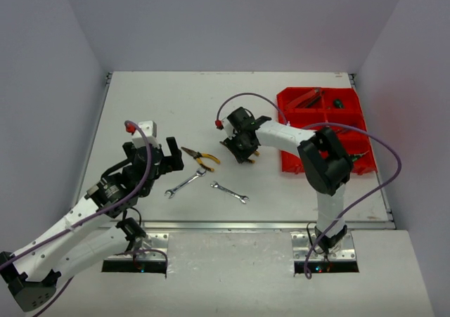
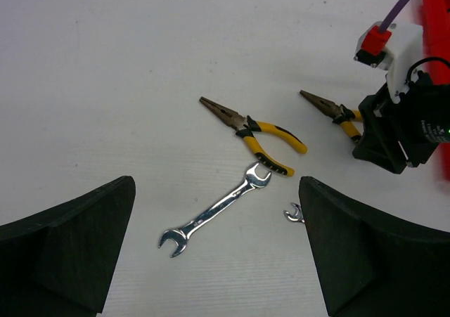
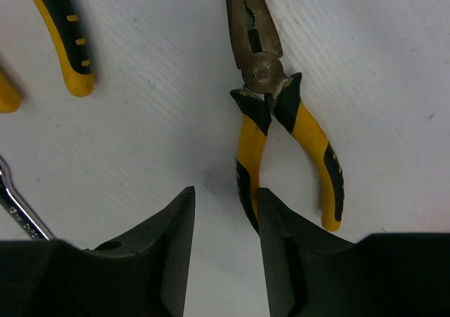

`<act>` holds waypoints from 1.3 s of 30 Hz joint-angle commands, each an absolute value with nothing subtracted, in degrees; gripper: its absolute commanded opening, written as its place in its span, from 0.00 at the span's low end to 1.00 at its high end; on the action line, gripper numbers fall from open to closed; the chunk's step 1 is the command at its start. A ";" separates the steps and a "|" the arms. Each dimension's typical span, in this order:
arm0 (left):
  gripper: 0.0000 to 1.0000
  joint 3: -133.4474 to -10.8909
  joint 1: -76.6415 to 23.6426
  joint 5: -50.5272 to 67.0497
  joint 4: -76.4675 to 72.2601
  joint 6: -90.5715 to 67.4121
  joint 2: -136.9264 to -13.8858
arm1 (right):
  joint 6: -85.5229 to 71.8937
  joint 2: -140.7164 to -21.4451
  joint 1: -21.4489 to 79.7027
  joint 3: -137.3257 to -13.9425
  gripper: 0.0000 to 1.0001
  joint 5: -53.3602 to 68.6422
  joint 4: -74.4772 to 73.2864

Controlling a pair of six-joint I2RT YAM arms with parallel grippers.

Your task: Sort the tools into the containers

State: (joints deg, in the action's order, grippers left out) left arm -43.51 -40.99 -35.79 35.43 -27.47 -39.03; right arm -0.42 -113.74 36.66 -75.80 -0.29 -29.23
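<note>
My right gripper (image 3: 226, 194) hovers low over yellow-black pliers (image 3: 264, 71) lying on the table. Its jaws stand partly apart with the pliers' left handle between them, close beside the right fingertip. In the top view this gripper (image 1: 242, 152) is left of the red compartment tray (image 1: 330, 131). My left gripper (image 2: 216, 190) is wide open above a silver wrench (image 2: 218, 208) and holds nothing. A second pair of yellow-black pliers (image 2: 253, 131) lies just beyond that wrench. A smaller wrench (image 1: 230, 192) lies to the right.
The red tray holds tools in its far compartments (image 1: 316, 99). White walls enclose the table on three sides. A metal rail (image 1: 232, 225) runs along the near edge. Purple cables loop over both arms.
</note>
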 commanded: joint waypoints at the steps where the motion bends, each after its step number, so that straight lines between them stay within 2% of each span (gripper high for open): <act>1: 1.00 -45.26 -40.96 -34.79 33.44 -27.37 -38.32 | 0.78 -115.72 36.50 -77.96 0.40 -5.60 -26.58; 8: 1.00 -45.18 -40.96 -33.62 33.12 -26.88 -38.22 | 1.18 -117.31 36.47 -77.81 0.40 -4.95 -24.76; 10: 1.00 -45.18 -40.96 -33.40 33.02 -26.81 -38.12 | 1.40 -118.84 36.47 -78.64 0.30 -4.10 -25.77; 13: 1.00 -45.10 -40.96 -33.32 32.88 -26.66 -37.91 | 1.41 -120.08 36.47 -79.48 0.09 -3.92 -27.08; 15: 1.00 -45.09 -40.96 -33.14 32.87 -26.54 -37.78 | 1.41 -120.00 36.56 -79.68 0.00 -2.79 -28.06; 22: 1.00 -45.20 -40.96 -33.54 32.96 -26.46 -36.35 | 2.43 -108.01 36.54 -76.94 0.00 -0.22 -27.59; 27: 1.00 -45.17 -40.96 -33.84 32.79 -26.46 -34.61 | 10.71 -100.16 36.37 -77.03 0.00 -7.29 -28.15; 32: 1.00 -45.09 -40.96 -33.63 32.64 -26.13 -33.72 | 18.78 -97.33 35.37 -78.25 0.00 -15.68 -28.80; 36: 1.00 -45.00 -40.96 -32.71 32.32 -25.64 -33.65 | 25.20 -95.50 31.50 -78.65 0.00 -20.54 -28.74; 39: 1.00 -45.00 -41.04 -31.54 31.93 -25.25 -33.73 | 29.25 -95.19 24.63 -78.86 0.00 -23.17 -28.66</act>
